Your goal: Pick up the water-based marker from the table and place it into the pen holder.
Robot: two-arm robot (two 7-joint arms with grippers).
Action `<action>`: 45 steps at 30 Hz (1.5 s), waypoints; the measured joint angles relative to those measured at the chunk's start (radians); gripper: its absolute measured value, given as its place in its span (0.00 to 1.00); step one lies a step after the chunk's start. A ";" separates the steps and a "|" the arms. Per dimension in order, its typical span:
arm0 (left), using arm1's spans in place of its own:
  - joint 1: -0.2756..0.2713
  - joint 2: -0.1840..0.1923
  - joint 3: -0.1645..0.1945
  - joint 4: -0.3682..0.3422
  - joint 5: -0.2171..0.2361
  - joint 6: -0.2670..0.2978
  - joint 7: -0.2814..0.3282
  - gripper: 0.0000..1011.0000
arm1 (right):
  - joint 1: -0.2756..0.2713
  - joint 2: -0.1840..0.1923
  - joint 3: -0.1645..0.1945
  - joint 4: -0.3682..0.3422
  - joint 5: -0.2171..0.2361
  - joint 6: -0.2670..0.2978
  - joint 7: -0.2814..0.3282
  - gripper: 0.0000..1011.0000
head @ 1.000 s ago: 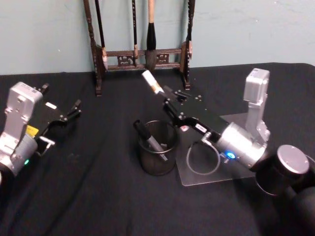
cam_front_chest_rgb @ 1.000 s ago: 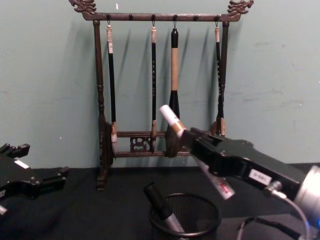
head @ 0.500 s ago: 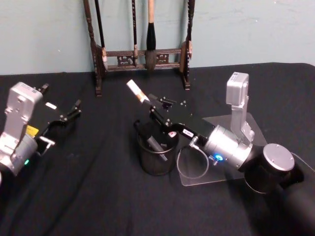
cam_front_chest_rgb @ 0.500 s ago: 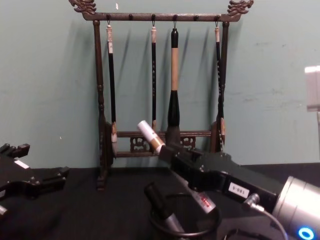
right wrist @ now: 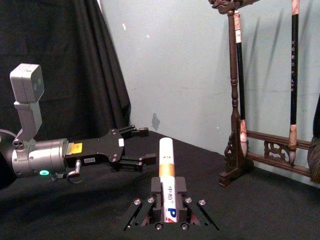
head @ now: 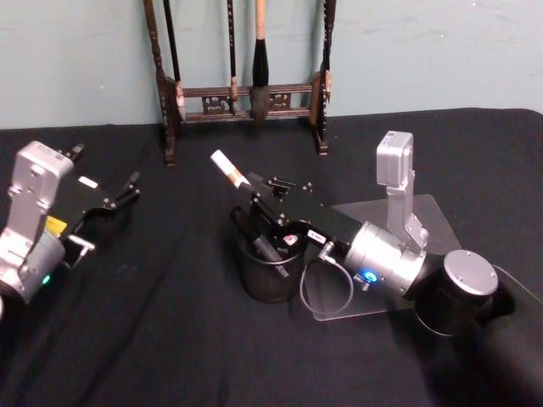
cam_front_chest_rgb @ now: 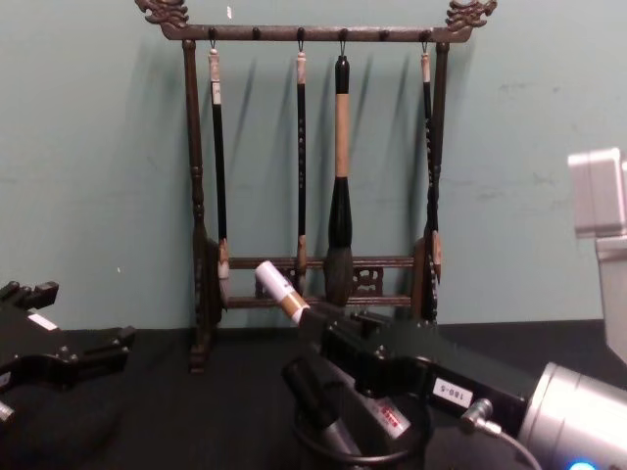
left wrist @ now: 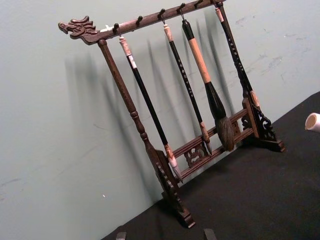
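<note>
The water-based marker (head: pixel 227 168), white with a gold band, is tilted with its cap up and to the left. My right gripper (head: pixel 259 203) is shut on it directly over the pen holder (head: pixel 263 284), a black mesh cup. In the chest view the marker (cam_front_chest_rgb: pixel 279 291) slants down through the right gripper (cam_front_chest_rgb: pixel 323 328), and its lower end reaches inside the pen holder's rim (cam_front_chest_rgb: pixel 407 448). A dark pen (head: pixel 259 242) leans in the cup. My left gripper (head: pixel 107 164) is parked open at the left, also visible as the left gripper (right wrist: pixel 137 145) beyond the marker (right wrist: pixel 166 170).
A dark wooden brush rack (head: pixel 246 93) with several hanging brushes stands at the back by the wall. A clear plastic sheet (head: pixel 424 216) lies on the black tablecloth under my right arm. There is free cloth between the cup and the left arm.
My right gripper has moved left and down with the marker, from behind and to the right of the cup to over it. The marker's lower end now dips inside the rim. The left arm has not moved.
</note>
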 joint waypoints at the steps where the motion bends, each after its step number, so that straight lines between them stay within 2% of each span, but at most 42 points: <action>1: 0.000 0.000 0.000 0.000 0.000 0.000 0.000 0.99 | 0.000 0.000 -0.002 0.000 -0.005 -0.001 -0.002 0.17; 18: 0.000 0.000 0.000 0.000 0.000 0.000 0.000 0.99 | 0.000 0.001 -0.001 -0.001 -0.006 -0.002 -0.004 0.17; 22: 0.000 0.000 0.000 0.000 0.000 0.000 0.000 0.99 | -0.001 0.001 0.000 -0.001 -0.006 -0.002 -0.004 0.21; 25: 0.000 0.000 0.000 0.000 0.000 0.000 0.000 0.99 | -0.001 0.001 0.000 -0.001 -0.005 -0.002 -0.003 0.34; 29: 0.000 0.000 0.000 0.000 0.000 0.000 0.000 0.99 | -0.001 0.001 0.000 -0.002 -0.005 -0.002 -0.003 0.45; 32: 0.000 0.000 0.000 0.000 0.000 0.000 0.000 0.99 | -0.001 0.001 0.000 -0.002 -0.004 -0.002 -0.003 0.59; 34: 0.000 0.000 0.000 0.000 0.000 0.000 0.000 0.99 | -0.001 0.001 0.000 -0.002 -0.004 -0.002 -0.003 0.61; 36: 0.000 0.000 0.000 0.000 0.000 0.000 0.000 0.99 | -0.001 0.001 0.000 -0.002 -0.004 -0.002 -0.003 0.71; 38: 0.000 0.000 0.000 0.000 0.000 0.000 0.000 0.99 | -0.001 0.001 0.000 -0.002 -0.004 -0.002 -0.003 0.74; 40: 0.000 0.000 0.000 0.000 0.000 0.000 0.000 0.99 | -0.001 0.001 0.000 -0.002 -0.004 -0.002 -0.003 0.82; 45: 0.000 0.000 0.000 0.000 0.000 0.000 0.000 0.99 | -0.001 0.001 0.000 -0.002 -0.004 -0.002 -0.003 0.93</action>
